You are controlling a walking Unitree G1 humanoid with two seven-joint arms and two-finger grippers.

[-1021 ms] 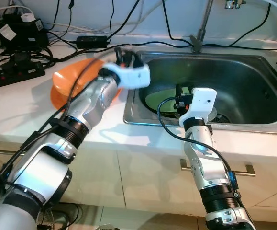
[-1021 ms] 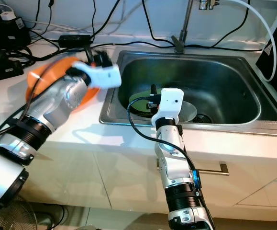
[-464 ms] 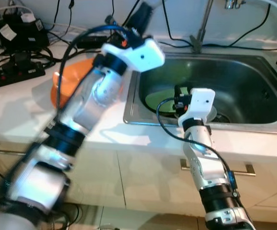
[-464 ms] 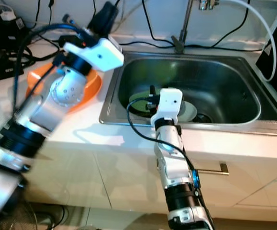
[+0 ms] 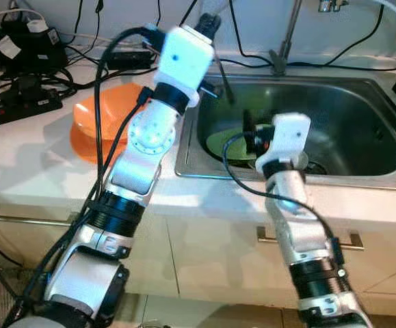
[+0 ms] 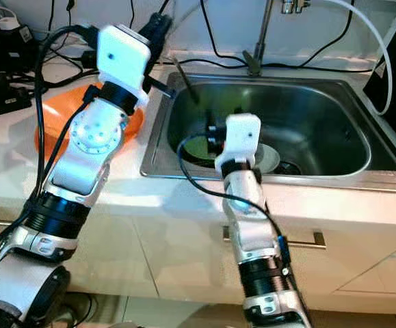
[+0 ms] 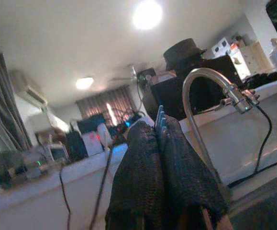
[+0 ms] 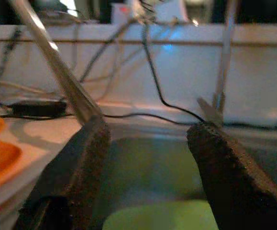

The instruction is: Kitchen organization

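Left claw [image 7: 160, 143] pointing up, fingers pressed together, holding a fork. Right claw [image 8: 148, 158] gaping wide over green plate [image 5: 228, 142], half hidden in sink [image 5: 362, 89].

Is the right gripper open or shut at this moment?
Open. In the right wrist view the right gripper has its two fingers wide apart, with the sink and green plate between them.

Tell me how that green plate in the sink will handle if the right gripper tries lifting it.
The green plate looks thin and rigid, probably light. Lying flat on the steel sink floor, its low rim may be hard to pinch. The right gripper is open above it.
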